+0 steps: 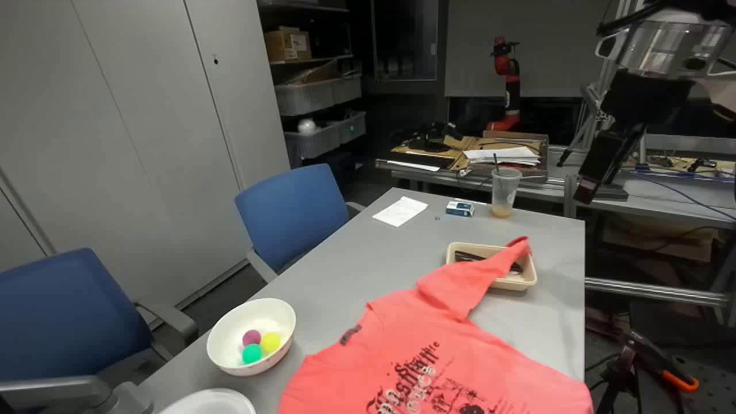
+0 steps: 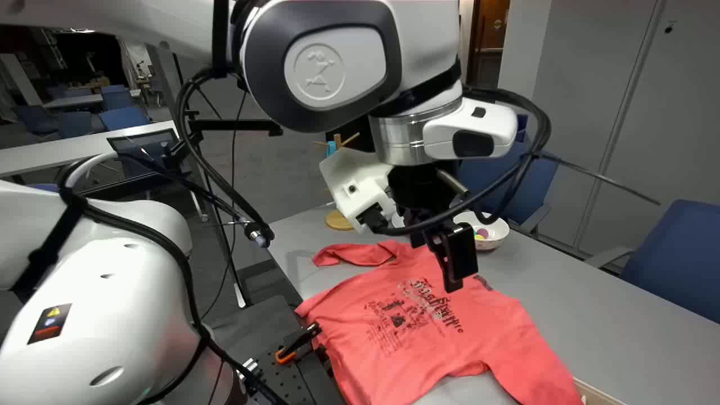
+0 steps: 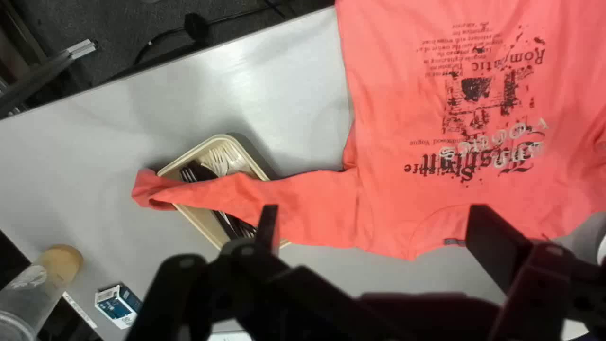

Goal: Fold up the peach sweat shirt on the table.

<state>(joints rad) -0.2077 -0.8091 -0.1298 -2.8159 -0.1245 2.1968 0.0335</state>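
"On the table (image 1: 356,259), how is the peach sweat shirt (image 3: 464,123) lying?"

"Lettering (image 3: 461,163) is facing up. Per the wrist view, the body is spreading between one and two o'clock of the gripper (image 3: 376,225); one sleeve (image 3: 303,208) is extending toward nine o'clock, crossing a tan tray (image 3: 199,219) of cutlery (image 3: 203,173)."

"Gripper state?"

"Released: the fingers (image 3: 494,244) are standing wide apart, hanging clear of the shirt."

"White bowl (image 1: 253,313)?"

"In an exterior view, it is sitting at nine o'clock of the shirt, holding three coloured balls (image 1: 252,353)."
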